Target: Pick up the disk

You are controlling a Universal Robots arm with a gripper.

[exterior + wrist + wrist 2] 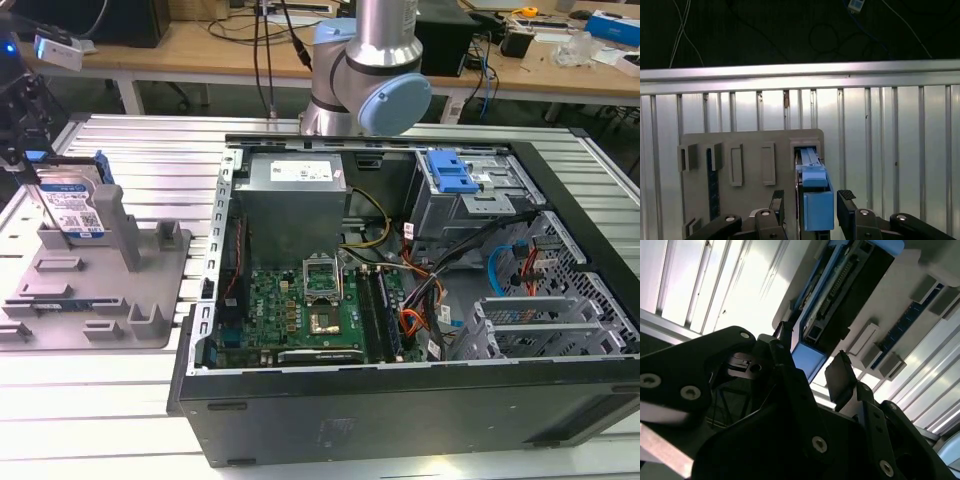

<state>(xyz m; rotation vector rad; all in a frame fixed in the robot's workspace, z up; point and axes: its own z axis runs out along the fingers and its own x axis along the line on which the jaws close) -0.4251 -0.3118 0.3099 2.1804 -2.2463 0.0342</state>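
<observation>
The disk [75,205] stands on edge in the grey holder [100,290] at the exterior view's left, its blue-and-white label facing out and a blue rail along its top. My gripper [30,172] hangs just above it. In the first wrist view the blue rail of the disk [817,200] lies between the two black fingertips [846,199], with a gap on each side. The second wrist view shows the same: the gripper [812,360] is open and straddles the disk's blue end [807,359] without closing on it.
An open computer case [560,330] fills the middle and the exterior view's right, with a blue drive-bay latch [452,172] inside. The arm's base [370,70] rises behind it. The holder sits on a slatted metal table [90,400]. A dark strip [713,180] lies in another holder slot.
</observation>
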